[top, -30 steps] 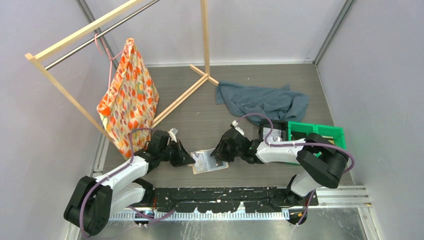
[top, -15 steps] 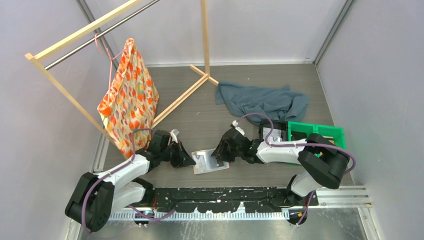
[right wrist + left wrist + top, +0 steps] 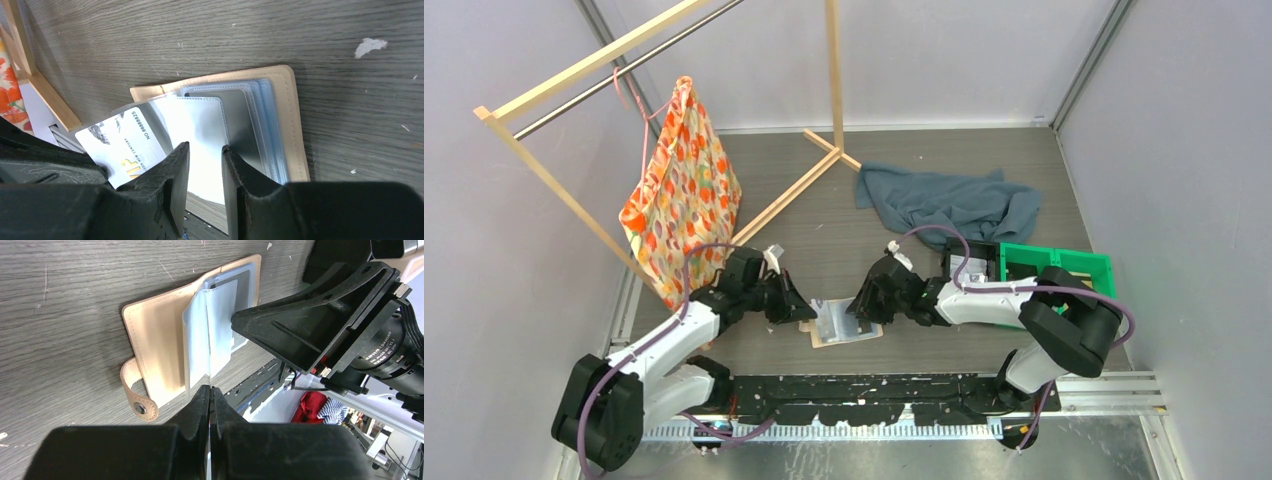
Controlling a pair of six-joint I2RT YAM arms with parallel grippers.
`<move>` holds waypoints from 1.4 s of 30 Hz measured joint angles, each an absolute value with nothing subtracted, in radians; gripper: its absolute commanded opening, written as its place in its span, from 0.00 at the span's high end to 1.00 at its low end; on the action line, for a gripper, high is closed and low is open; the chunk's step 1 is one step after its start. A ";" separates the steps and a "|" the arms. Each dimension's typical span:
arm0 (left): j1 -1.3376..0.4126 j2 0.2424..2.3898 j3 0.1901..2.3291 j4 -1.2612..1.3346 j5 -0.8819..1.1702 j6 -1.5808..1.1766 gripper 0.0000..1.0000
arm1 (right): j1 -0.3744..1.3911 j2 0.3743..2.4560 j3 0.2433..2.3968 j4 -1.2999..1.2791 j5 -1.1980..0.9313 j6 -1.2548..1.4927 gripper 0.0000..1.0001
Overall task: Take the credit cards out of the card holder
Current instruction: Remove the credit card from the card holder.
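While the card holder [image 3: 844, 326] lies opened flat on the table [image 3: 824, 210] between the two arms, its tan cover is turned down and its pale blue-grey pockets are turned up; its snap tab [image 3: 135, 396] is seen sticking out at the side nearest the left arm. The left pincer [image 3: 209, 390] is clenched on the edge of one pocket leaf [image 3: 197, 347], which is held upright off the cover. The right pincer [image 3: 205, 155] is placed over the stacked pockets on the other half; its jaws are kept a narrow gap apart, and nothing is seen clamped between them. A glossy card [image 3: 125, 145], printed with a number and a gold mark, is shown tilted up beside the left pincer in the right wrist view; whether it sits inside the lifted leaf cannot be told. A grey card face is seen inside the uppermost flat pocket. Further back, a blue-grey cloth [image 3: 949, 205] is heaped on the table, and a green bin [image 3: 1064, 265] is set near the right arm.
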State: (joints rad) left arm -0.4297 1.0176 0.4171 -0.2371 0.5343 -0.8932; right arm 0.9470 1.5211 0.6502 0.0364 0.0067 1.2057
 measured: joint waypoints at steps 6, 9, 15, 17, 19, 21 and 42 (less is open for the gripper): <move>-0.430 1.017 0.422 -0.270 0.535 -0.881 0.99 | 0.947 1.530 0.661 0.028 0.006 1.202 0.64; -0.430 1.016 0.424 -0.284 0.535 -0.879 0.99 | 0.947 1.532 0.665 0.027 0.006 1.201 0.64; -0.430 1.012 0.491 -0.373 0.542 -0.853 0.99 | 0.947 1.532 0.666 0.025 0.006 1.195 0.64; -0.430 1.009 0.523 -0.395 0.543 -0.838 0.99 | 0.947 1.532 0.667 0.024 0.006 1.192 0.64; -0.430 1.004 0.547 -0.411 0.543 -0.826 0.99 | 0.947 1.531 0.667 0.023 0.006 1.189 0.64; -0.430 0.999 0.556 -0.424 0.545 -0.822 0.99 | 0.947 1.528 0.667 0.019 0.008 1.187 0.63; -0.430 0.992 0.591 -0.475 0.653 -0.791 0.99 | 0.920 1.259 0.670 -0.135 0.012 1.109 0.30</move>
State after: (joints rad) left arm -0.4297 0.9916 0.5907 -0.4751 0.6529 -0.7910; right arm 0.9203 1.2594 0.6697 -0.1349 0.0124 1.1088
